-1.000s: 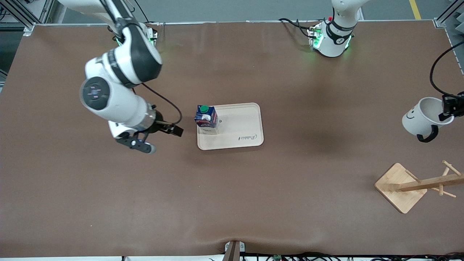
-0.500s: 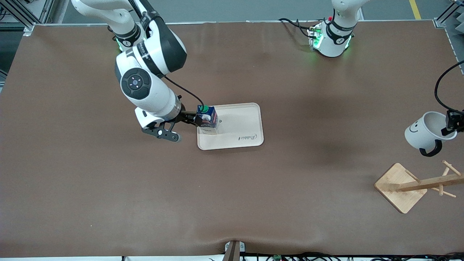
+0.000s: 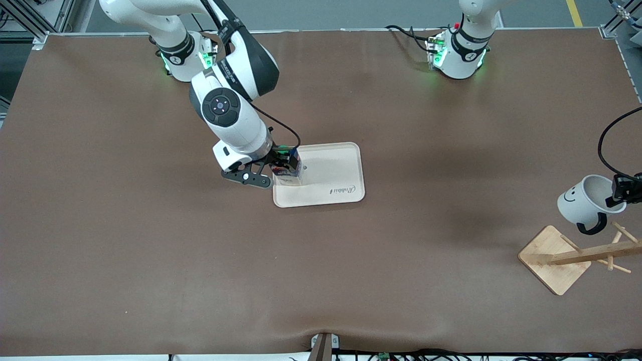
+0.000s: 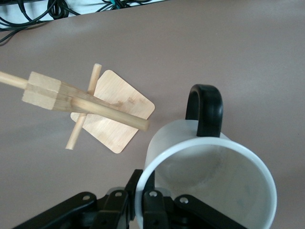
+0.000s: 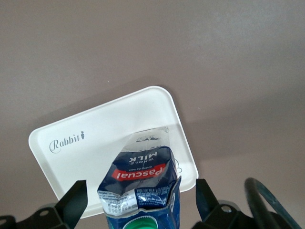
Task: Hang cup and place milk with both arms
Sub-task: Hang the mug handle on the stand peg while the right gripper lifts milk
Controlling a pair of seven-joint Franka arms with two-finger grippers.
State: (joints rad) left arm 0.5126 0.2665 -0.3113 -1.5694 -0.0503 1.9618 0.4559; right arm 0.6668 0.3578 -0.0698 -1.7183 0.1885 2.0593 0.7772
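The milk (image 3: 292, 173), a dark blue carton with a green cap and red label, stands upright on the cream tray (image 3: 333, 173), at the tray's end toward the right arm. My right gripper (image 3: 281, 160) is open around the carton's top. In the right wrist view its fingers (image 5: 76, 200) flank the milk (image 5: 143, 183) with gaps on both sides. My left gripper (image 3: 619, 193) is shut on the rim of the white smiley cup (image 3: 579, 203) and holds it in the air just above the wooden rack (image 3: 577, 255). In the left wrist view the cup (image 4: 209, 176) is pinched in my left gripper (image 4: 145, 183), black handle up.
The rack (image 4: 90, 102) has a square wooden base and a post with pegs, near the table edge at the left arm's end. The tray (image 5: 95, 138) bears the word Rabbit. Brown table surface lies all around. Cables run along the table's edges.
The right arm moved a short way over and down from beside the tray, and its open gripper now surrounds the milk. The left gripper carried the cup down closer to the rack.
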